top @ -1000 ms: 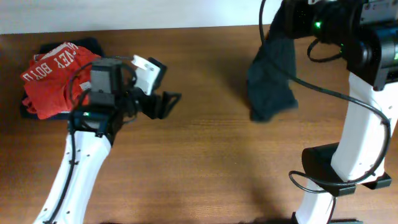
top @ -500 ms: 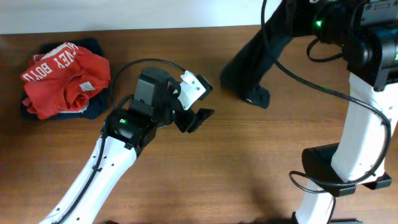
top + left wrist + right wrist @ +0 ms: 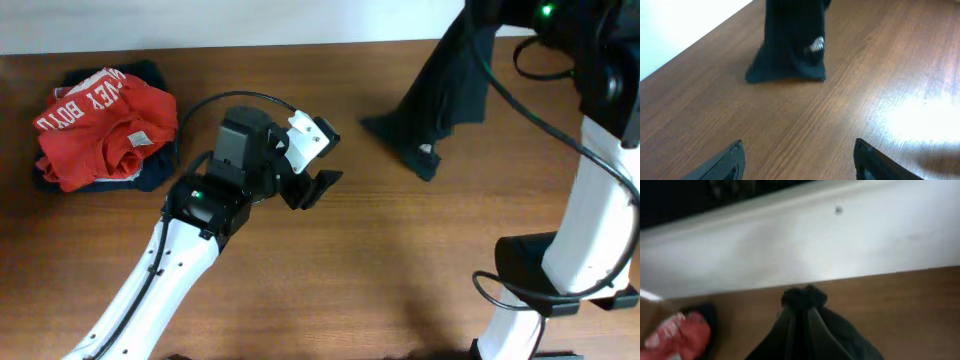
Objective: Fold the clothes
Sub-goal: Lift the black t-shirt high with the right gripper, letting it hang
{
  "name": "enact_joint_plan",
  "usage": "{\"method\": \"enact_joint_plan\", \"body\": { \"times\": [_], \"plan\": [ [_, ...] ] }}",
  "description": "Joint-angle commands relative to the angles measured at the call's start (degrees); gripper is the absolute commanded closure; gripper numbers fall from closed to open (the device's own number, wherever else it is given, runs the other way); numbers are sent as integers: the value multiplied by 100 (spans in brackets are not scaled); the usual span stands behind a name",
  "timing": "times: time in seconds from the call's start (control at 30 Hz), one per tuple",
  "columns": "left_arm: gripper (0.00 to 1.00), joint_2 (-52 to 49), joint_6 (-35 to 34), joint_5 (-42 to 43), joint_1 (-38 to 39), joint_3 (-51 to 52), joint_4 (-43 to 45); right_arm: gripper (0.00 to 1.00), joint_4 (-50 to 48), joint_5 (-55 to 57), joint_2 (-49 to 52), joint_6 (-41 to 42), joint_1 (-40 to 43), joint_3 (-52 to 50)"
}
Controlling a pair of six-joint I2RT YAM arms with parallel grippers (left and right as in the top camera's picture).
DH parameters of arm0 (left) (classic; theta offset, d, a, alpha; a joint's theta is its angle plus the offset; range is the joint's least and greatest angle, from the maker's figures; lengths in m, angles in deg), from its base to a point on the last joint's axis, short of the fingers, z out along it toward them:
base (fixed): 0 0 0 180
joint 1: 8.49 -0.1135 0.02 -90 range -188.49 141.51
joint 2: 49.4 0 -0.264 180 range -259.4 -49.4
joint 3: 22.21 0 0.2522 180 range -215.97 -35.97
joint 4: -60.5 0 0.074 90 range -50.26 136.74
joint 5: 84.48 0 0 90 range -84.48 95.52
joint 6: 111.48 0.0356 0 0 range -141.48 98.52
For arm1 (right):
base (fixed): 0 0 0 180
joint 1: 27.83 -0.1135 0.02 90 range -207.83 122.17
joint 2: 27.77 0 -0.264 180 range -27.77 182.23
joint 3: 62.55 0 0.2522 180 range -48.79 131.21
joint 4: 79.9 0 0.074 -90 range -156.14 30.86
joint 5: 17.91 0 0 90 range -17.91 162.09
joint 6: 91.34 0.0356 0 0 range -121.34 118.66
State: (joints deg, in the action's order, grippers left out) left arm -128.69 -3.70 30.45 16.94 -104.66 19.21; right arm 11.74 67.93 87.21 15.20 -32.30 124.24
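Note:
The black garment (image 3: 440, 95) hangs from my right gripper (image 3: 478, 15) at the table's far right; its lower end with a small white tag (image 3: 428, 151) hangs above the wood. In the right wrist view the fabric (image 3: 805, 330) bunches at my closed fingertips (image 3: 804, 299). In the left wrist view the garment (image 3: 790, 45) hangs ahead above the table. My left gripper (image 3: 318, 160) is open and empty over the table's middle, left of the garment; its two fingers (image 3: 799, 155) show apart.
An orange-red shirt with white lettering (image 3: 100, 125) lies on a navy-blue garment (image 3: 150, 175) at the far left; both also show in the right wrist view (image 3: 677, 335). The table's back edge meets a white wall (image 3: 250, 20).
My right gripper has lifted the black garment and drawn it right, so it hangs taller. My left arm swung right from the red shirt towards the middle, then stayed still.

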Motion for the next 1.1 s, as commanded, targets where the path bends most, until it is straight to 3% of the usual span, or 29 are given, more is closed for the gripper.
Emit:
{"method": "enact_joint_plan", "body": {
  "times": [0.0,0.17,0.5,0.6,0.83,1.0,1.07],
  "plan": [
    [31,-39,-168,-39,-35,-111,39,96,-234,632,-468,400,4,94],
    [31,-42,-413,-7,-2,-109,74,96,-98,1379,-520,710,4,92],
    [31,-249,-446,-59,737,-109,402,96,-52,885,-511,935,0,85],
    [37,-481,-455,-216,1054,-109,529,96,-55,890,-511,949,0,81],
    [44,-1038,-1281,-275,1672,-109,1429,96,-26,800,-501,951,0,74],
    [44,-1423,-1644,-975,2122,-109,2260,96,-31,551,-503,951,0,76],
    [43,-1681,-1700,-1650,2328,-109,2636,96,-28,323,-503,949,0,76]
  ]
}}
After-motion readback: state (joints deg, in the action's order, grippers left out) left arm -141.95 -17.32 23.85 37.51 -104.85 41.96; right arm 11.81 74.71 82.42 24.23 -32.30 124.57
